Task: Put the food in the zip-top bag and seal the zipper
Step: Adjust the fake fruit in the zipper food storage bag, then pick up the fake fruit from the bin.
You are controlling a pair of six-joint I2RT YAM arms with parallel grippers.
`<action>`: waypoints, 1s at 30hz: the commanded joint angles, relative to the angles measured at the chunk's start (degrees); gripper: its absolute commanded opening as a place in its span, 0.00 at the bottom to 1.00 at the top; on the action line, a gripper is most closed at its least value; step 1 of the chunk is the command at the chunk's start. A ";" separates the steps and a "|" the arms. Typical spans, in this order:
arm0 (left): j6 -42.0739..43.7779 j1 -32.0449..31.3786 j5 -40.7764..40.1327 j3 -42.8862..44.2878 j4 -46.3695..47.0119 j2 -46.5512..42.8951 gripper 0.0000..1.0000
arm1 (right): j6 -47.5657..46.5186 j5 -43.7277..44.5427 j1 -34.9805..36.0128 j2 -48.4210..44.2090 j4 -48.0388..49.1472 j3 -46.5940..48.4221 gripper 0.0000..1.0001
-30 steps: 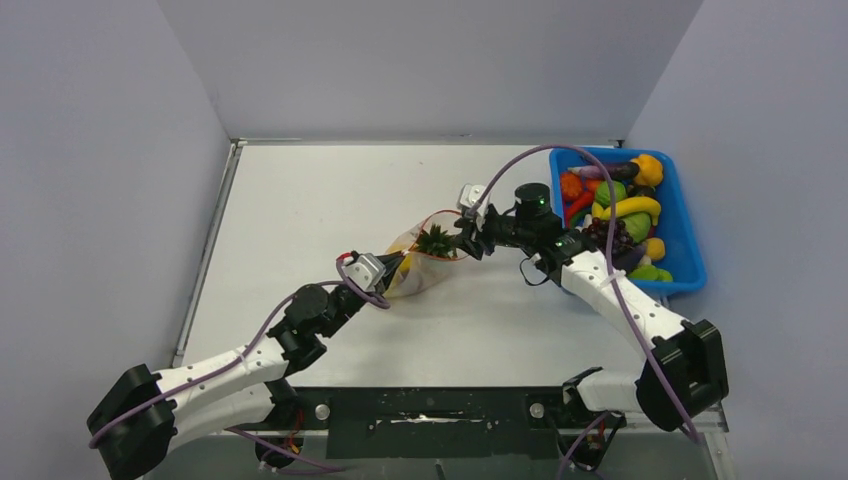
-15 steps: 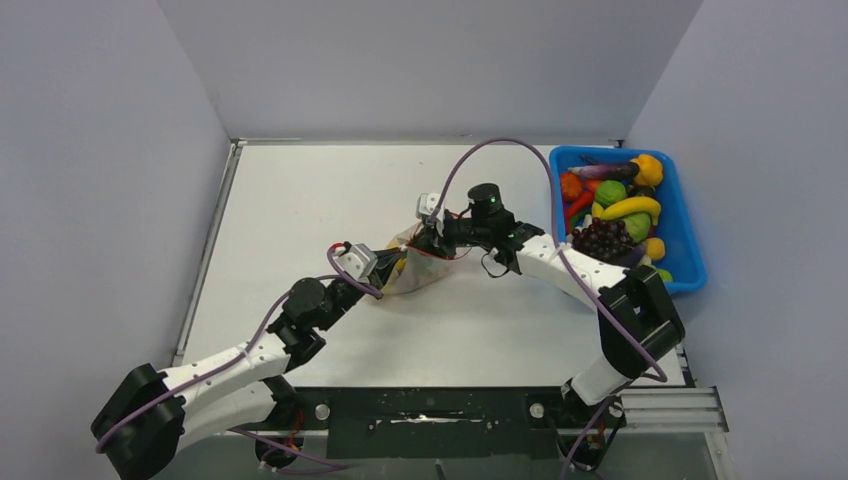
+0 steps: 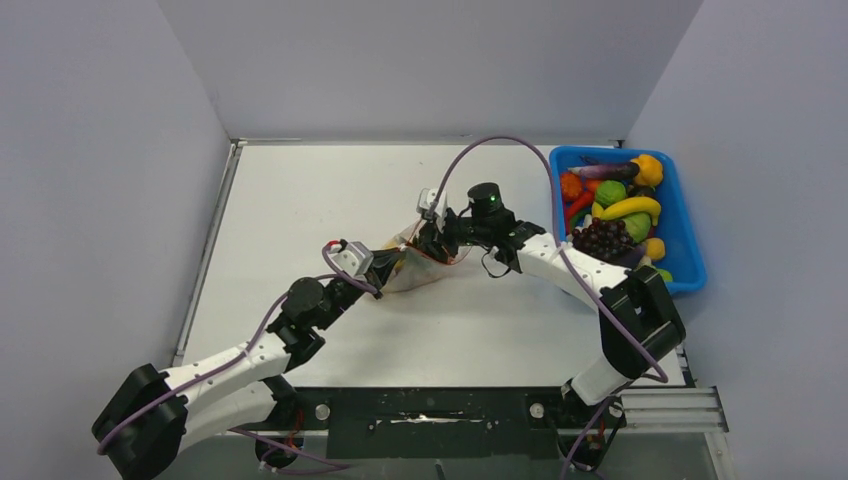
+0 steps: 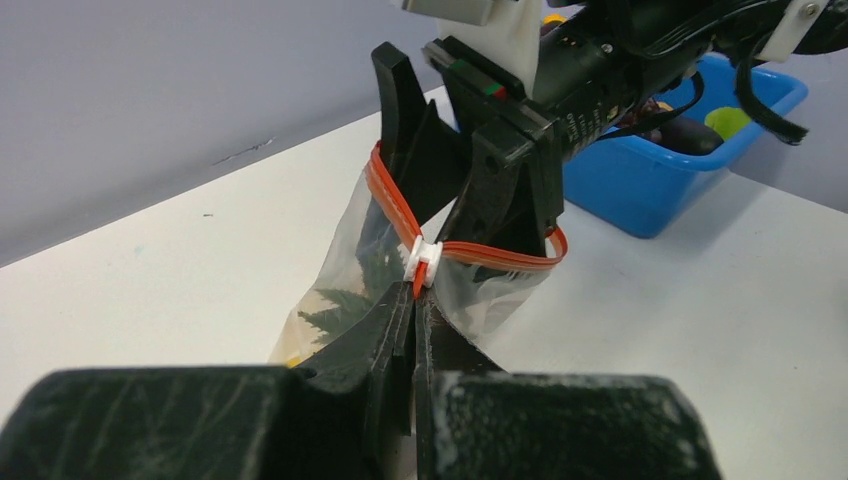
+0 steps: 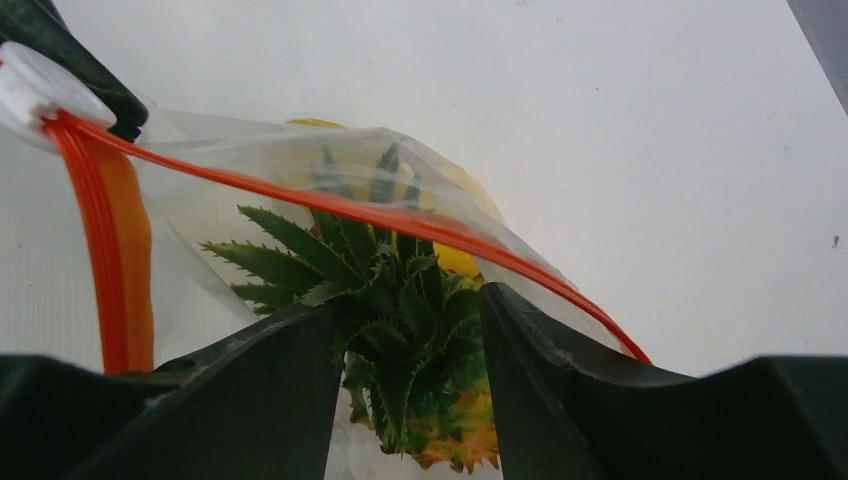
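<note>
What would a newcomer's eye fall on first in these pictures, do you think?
The clear zip-top bag in the middle of the table: the left pincer is shut on its red zipper, the right pincer open over the green crown of a pineapple inside. Then the blue bin of colourful toy food at the right edge.
</note>
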 commanded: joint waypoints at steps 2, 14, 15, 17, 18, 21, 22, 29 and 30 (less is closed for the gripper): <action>-2.01 1.31 0.59 0.24 5.44 -1.94 0.00 | 5.14 4.83 -2.71 -8.30 -5.10 2.69 0.55; -4.95 2.93 0.66 1.24 2.32 -3.26 0.00 | 25.61 20.56 -7.59 -19.17 -8.17 5.38 0.65; -5.59 3.10 0.40 1.43 1.64 -3.40 0.00 | 26.84 23.02 -7.66 -19.47 -8.95 6.09 0.67; -7.30 3.63 -0.50 1.85 -0.04 -4.02 0.00 | 29.87 29.87 -7.86 -19.65 -10.71 8.06 0.68; -8.22 3.93 -0.92 2.11 -1.17 -4.30 0.00 | 31.67 33.24 -8.01 -19.53 -11.97 8.89 0.68; -10.51 5.27 -1.17 2.75 -4.26 -5.60 0.00 | 35.44 41.46 -9.07 -18.61 -16.91 12.77 0.66; -11.32 5.78 -0.91 2.87 -5.17 -5.98 0.00 | 35.58 41.65 -10.01 -17.28 -20.93 15.30 0.66; -14.72 9.41 4.81 2.50 -8.87 -9.69 0.00 | 38.47 44.02 -18.76 -16.16 -25.84 17.35 0.60; -14.70 9.83 6.20 2.61 -9.94 -10.12 0.00 | 38.93 44.03 -20.56 -16.00 -26.35 17.34 0.58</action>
